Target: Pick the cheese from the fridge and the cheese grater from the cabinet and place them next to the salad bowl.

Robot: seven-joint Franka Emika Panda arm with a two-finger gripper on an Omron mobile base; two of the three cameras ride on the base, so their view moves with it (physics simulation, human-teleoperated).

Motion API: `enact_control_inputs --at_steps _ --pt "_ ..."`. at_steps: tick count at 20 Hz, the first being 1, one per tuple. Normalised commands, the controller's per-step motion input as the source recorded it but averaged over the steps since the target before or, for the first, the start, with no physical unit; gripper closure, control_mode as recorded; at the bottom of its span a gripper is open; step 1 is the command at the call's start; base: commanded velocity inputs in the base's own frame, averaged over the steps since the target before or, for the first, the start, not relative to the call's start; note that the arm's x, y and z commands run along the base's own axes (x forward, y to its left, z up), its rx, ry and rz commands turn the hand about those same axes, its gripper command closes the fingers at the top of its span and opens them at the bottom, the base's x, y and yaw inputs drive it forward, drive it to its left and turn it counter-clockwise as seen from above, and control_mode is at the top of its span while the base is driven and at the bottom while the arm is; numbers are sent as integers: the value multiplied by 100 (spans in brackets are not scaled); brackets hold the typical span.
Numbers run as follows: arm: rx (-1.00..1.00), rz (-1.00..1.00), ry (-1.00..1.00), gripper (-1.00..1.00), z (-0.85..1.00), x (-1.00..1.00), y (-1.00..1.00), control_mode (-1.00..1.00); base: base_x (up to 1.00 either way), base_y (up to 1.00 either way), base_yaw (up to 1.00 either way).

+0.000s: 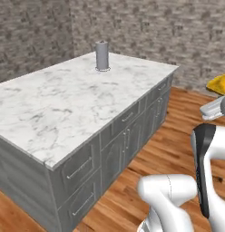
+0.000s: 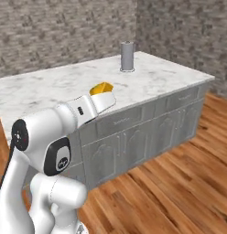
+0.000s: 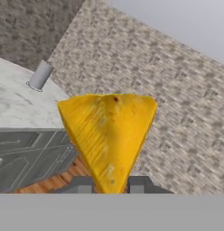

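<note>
Cheese [image 3: 107, 135]: you have the yellow-orange wedge pinched in the gripper [image 3: 110, 184], its narrow point down between the two finger tips and its broad edge standing clear of them.
Gripper: closed on the cheese, near the wedge's thin end; that is a small bite on a tapering shape.
Position: the wedge is carried in the air, off the near side of the marble tabletop [image 1: 64, 99] of the grey island, well apart from the grey cylinder [image 1: 102, 55] that stands at the tabletop's far end.
Step, as judged: cheese in transit toward the salad bowl; the grater remains to be fetched.
Risk, slip: because the hold sits on the taper, a quick swing or a hard stop could let the wedge pivot or squeeze out, and it would fall to the wooden floor [image 1: 146, 167] beside the island.
Risk, knock: if you bring the hand in low over the tabletop, the wedge's wide overhanging edge could catch the marble rim and be levered loose.
Risk, cylinder: a sweep across the far end of the tabletop could topple the grey cylinder.
Advice: move the base gently and keep the hand high until you are over the landing spot.
</note>
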Motion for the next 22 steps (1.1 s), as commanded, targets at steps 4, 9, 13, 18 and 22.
enact_control_inputs --at_steps 4,9,13,18,22 --pt "0 0 0 100 0 0 0 100 -20 48 38" --pt "0 0 0 100 0 0 0 100 -21 55 38" --pt "0 0 0 100 0 0 0 100 -17 56 39" --pt "0 0 0 100 0 0 0 100 -12 57 39" --pt "0 0 0 100 0 0 0 100 -9 61 39"
